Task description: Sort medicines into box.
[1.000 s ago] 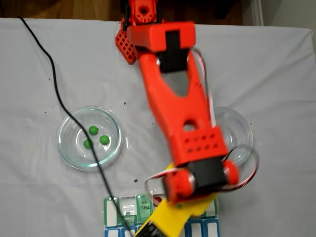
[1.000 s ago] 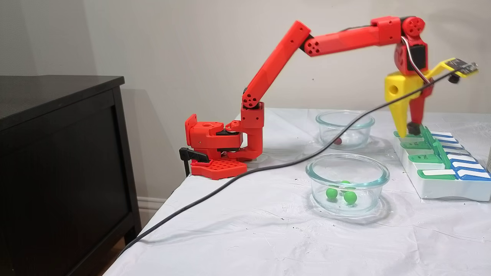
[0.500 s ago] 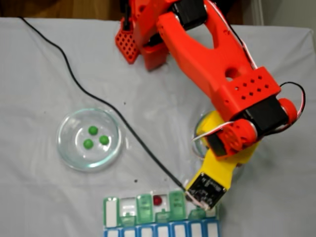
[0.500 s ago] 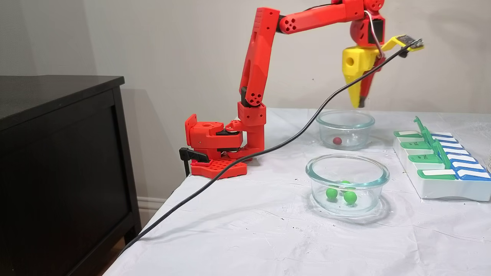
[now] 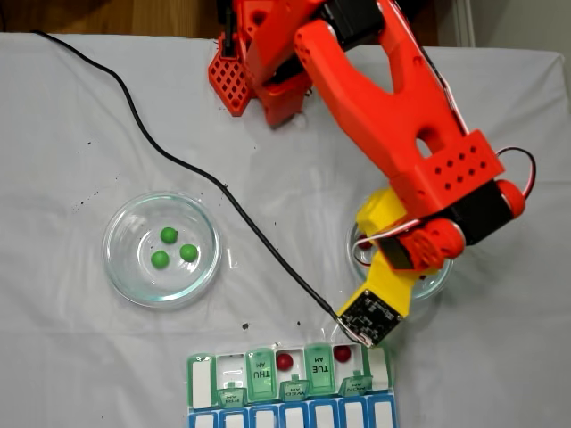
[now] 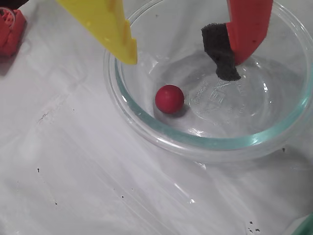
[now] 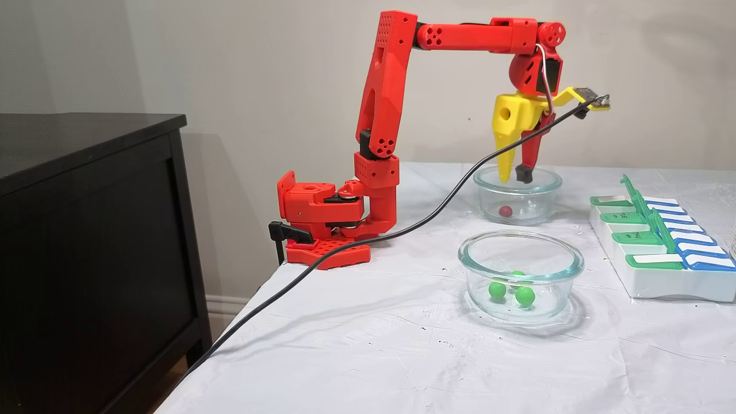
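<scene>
At the bottom of a fixed view, the flat green-lidded pill box (image 5: 290, 379) holds two red balls. Our yellow-and-red gripper (image 6: 181, 58), jaws wide and empty, hangs over the clear glass dish (image 6: 146, 129); next we lower onto the last dark red ball (image 6: 169, 99).

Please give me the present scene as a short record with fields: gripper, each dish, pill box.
gripper: gripper open, empty, above the far glass dish
far dish content: one red ball, lying free between the fingers' line
near dish: near glass dish holds three green balls
pill box: pill organizer holds two red balls in open compartments
cable: black cable runs across the table
</scene>
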Motion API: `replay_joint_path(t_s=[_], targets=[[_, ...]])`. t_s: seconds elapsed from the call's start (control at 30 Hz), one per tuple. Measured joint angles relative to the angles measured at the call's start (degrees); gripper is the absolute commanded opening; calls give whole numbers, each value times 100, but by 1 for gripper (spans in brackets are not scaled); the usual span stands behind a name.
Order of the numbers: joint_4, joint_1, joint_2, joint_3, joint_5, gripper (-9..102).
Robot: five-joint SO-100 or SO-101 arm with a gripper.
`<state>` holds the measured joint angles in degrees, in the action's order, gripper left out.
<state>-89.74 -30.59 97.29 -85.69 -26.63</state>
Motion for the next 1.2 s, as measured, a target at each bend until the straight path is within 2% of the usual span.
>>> replay_joint_path(t_s=[0.17, 0.6, 1.2], targets=[[343, 0, -35, -97, 62, 30], [501, -18, -431, -334, -536, 33], [721, 53, -765, -334, -1081, 27]])
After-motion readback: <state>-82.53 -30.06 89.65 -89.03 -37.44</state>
